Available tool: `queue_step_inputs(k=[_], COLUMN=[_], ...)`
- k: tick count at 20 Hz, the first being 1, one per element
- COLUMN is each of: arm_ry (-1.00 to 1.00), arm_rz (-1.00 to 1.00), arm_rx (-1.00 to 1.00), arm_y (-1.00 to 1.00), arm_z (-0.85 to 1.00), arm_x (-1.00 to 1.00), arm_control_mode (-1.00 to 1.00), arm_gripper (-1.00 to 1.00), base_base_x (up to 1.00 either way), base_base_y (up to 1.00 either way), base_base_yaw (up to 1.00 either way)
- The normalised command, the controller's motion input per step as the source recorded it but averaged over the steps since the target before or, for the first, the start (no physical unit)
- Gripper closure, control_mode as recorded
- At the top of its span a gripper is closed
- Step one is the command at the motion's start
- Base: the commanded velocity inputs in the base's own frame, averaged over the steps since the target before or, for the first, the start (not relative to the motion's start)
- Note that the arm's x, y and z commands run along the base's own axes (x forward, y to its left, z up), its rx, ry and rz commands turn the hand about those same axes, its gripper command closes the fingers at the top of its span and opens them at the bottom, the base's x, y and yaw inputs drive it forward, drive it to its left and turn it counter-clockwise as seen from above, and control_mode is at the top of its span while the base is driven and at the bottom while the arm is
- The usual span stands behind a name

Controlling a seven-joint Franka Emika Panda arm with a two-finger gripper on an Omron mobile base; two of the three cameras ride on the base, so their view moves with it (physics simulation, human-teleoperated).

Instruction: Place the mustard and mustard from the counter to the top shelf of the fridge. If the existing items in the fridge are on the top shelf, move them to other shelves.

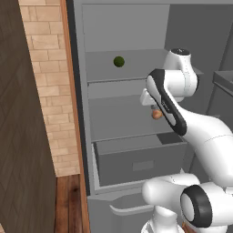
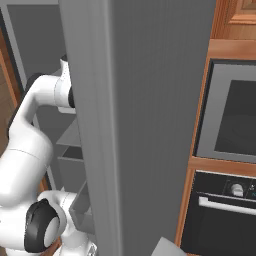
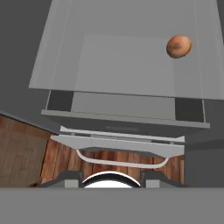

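From the left base camera the fridge (image 1: 136, 113) stands open with the white arm reaching into it, and the pincer itself is hidden behind the arm's wrist and forearm. The dark green ball (image 1: 119, 61) rests on the top shelf (image 1: 109, 73), above and to the left of where the hand goes in. The orange-brown ball (image 1: 156, 114) lies on the shelf below (image 1: 118, 123), right beside the hand and partly covered by the forearm. Under that shelf the grey drawer (image 1: 136, 161) is pulled out. From the right base camera the fridge's open door (image 2: 145, 125) blocks most of the interior; the arm passes behind its edge, and a built-in oven (image 2: 230, 120) sits to the right. Looking along the hand, the orange-brown ball (image 3: 178, 46) lies ahead of the pincer and off to its right on the flat grey shelf (image 3: 122, 65), apart from the fingers. The pincer is open and nothing can be seen in it.
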Motion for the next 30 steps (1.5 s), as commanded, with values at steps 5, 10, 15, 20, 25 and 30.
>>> queue_step_inputs(k=[5, 10, 15, 20, 25, 30], arm_ry=[-0.02, 0.0, -0.16, -0.56, -0.5, -0.26], arm_rz=[0.0, 0.0, 0.0, 0.01, 0.0, 0.0], arm_rx=[0.0, 0.0, -0.04, -0.03, 0.0, 0.02], arm_y=[0.0, 0.0, 0.08, 0.07, 0.14, 0.31], arm_z=[-0.01, 0.0, 0.02, 0.44, 0.62, 0.62], arm_x=[0.0, 0.0, 0.0, -0.41, -0.28, -0.01], arm_control_mode=[-1.0, -1.0, -1.0, -1.0, -1.0, -1.0], arm_gripper=[-1.0, -1.0, -1.0, -1.0, -1.0, -1.0], base_base_x=[0.0, 0.0, 0.0, 0.0, 0.0, 0.0], base_base_y=[0.0, 0.0, 0.0, 0.0, 0.0, 0.0], base_base_yaw=[0.0, 0.0, 0.0, 0.0, 0.0, 0.0])
